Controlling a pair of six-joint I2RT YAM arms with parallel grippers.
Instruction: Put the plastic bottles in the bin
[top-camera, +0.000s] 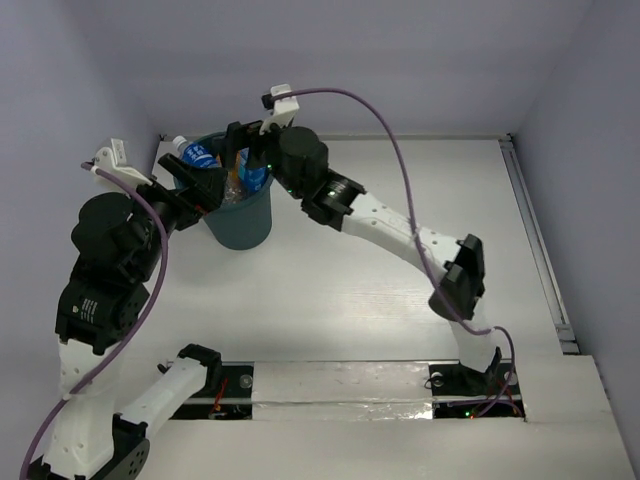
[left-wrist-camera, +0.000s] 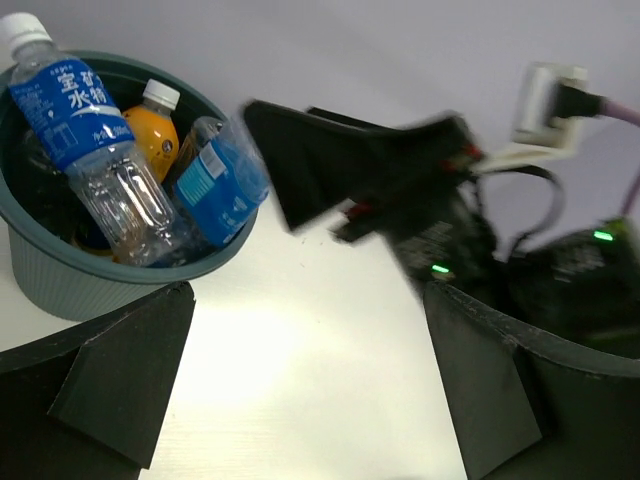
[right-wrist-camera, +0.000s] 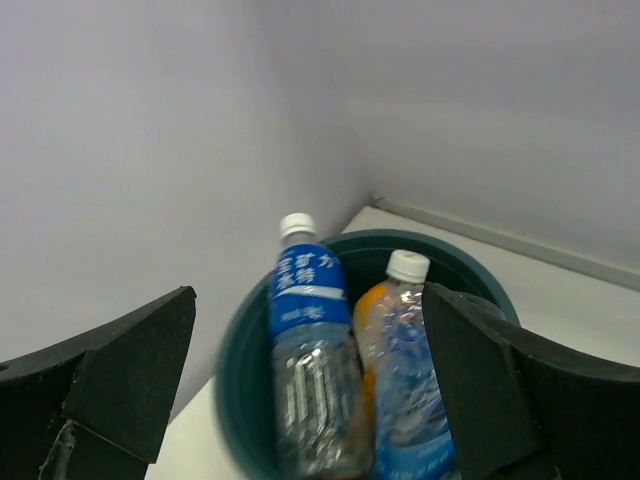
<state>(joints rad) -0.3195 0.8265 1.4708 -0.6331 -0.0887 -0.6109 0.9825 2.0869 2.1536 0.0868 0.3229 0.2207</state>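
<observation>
Closing step: the plastic bottles (top-camera: 196, 153) look stowed. I judge the task near its end, as I see no bottle lying on the table (top-camera: 330, 300).
Top view, bin: the bin (top-camera: 240, 225) stands upper left of the frame, with bottle tops poking above its rim.
Top view, left gripper: my left gripper (top-camera: 200, 188) sits just beside the bin's left side. I cannot tell its spread from here.
Top view, right gripper: my right gripper (top-camera: 240, 150) hangs over the bin's far rim. Its spread is likewise unclear.
Left wrist view, hand: my fingers (left-wrist-camera: 120, 380) are spread wide at the bottom corners, with only bare table between them.
Left wrist view, contents: upper left, the bin (left-wrist-camera: 60, 275) holds a tall blue-label bottle (left-wrist-camera: 85, 130), an orange bottle (left-wrist-camera: 150, 135) and a second blue-labelled one leaning on the rim. Anything beneath is hidden.
Right wrist view, hand: my fingers (right-wrist-camera: 120, 380) are spread wide and hold nothing.
Right wrist view, contents: lower centre, the bin's mouth (right-wrist-camera: 235, 380) shows two capped bottles standing inside.
Next move: I judge it calls for lifting both arms clear without clipping the tall bottle, then checking for stragglers.
</observation>
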